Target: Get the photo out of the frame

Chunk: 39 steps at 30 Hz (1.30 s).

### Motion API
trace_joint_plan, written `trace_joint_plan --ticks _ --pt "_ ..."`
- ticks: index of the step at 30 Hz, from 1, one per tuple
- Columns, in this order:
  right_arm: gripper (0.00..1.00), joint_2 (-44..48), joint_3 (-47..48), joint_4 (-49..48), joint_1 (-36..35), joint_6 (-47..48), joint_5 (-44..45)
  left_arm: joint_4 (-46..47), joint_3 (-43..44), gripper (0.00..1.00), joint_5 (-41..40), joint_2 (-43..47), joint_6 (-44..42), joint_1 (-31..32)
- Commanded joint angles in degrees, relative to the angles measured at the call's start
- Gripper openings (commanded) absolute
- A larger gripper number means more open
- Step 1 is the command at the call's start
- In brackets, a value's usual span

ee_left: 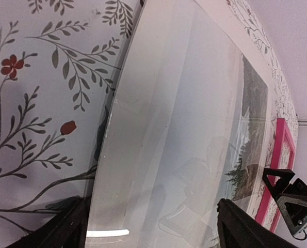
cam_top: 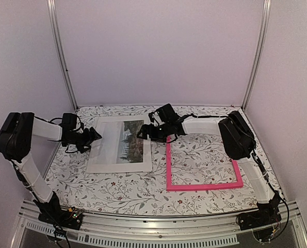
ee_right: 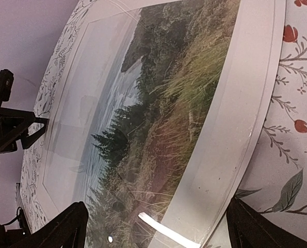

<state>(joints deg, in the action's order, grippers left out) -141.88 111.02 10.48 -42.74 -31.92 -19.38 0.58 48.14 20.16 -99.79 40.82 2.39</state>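
Note:
The photo (cam_top: 121, 144), a white-bordered landscape print under a clear glossy sheet, lies flat on the table, outside and to the left of the pink frame (cam_top: 202, 185). My left gripper (cam_top: 94, 136) is open at the photo's left edge. In the left wrist view (ee_left: 153, 227) its jaws stand wide, with the photo (ee_left: 194, 129) spreading ahead and the frame (ee_left: 278, 155) beyond it. My right gripper (cam_top: 142, 133) is open over the photo's upper right part. In the right wrist view (ee_right: 158, 227) its jaws span the print (ee_right: 158, 103) and its white right border.
The table (cam_top: 143, 191) has a floral-patterned cover and is closed in by pale walls with metal posts (cam_top: 63, 57) at the back corners. The frame's far left corner lies under my right arm (cam_top: 205, 125). The other gripper shows in each wrist view, the left one (ee_right: 14, 129) and the right one (ee_left: 292, 201).

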Motion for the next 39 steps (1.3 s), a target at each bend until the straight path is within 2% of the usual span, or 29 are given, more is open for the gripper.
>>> trace_joint_plan --ticks 1,21,30,39 --pt "0.96 1.5 -1.3 0.7 -0.3 0.1 -2.2 0.6 -1.8 0.88 0.8 2.4 0.3 1.0" --pt "0.96 9.1 -8.8 0.5 -0.8 -0.7 -3.0 -0.4 -9.4 0.88 2.4 13.0 1.7 2.7" --pt "0.96 9.3 -9.1 3.5 -0.9 -0.5 -0.2 -4.2 -8.5 0.89 -0.8 12.5 0.2 2.7" --pt "0.96 8.7 -9.6 6.1 -2.5 -0.2 0.9 -3.6 -10.6 0.89 0.3 12.3 0.4 2.9"
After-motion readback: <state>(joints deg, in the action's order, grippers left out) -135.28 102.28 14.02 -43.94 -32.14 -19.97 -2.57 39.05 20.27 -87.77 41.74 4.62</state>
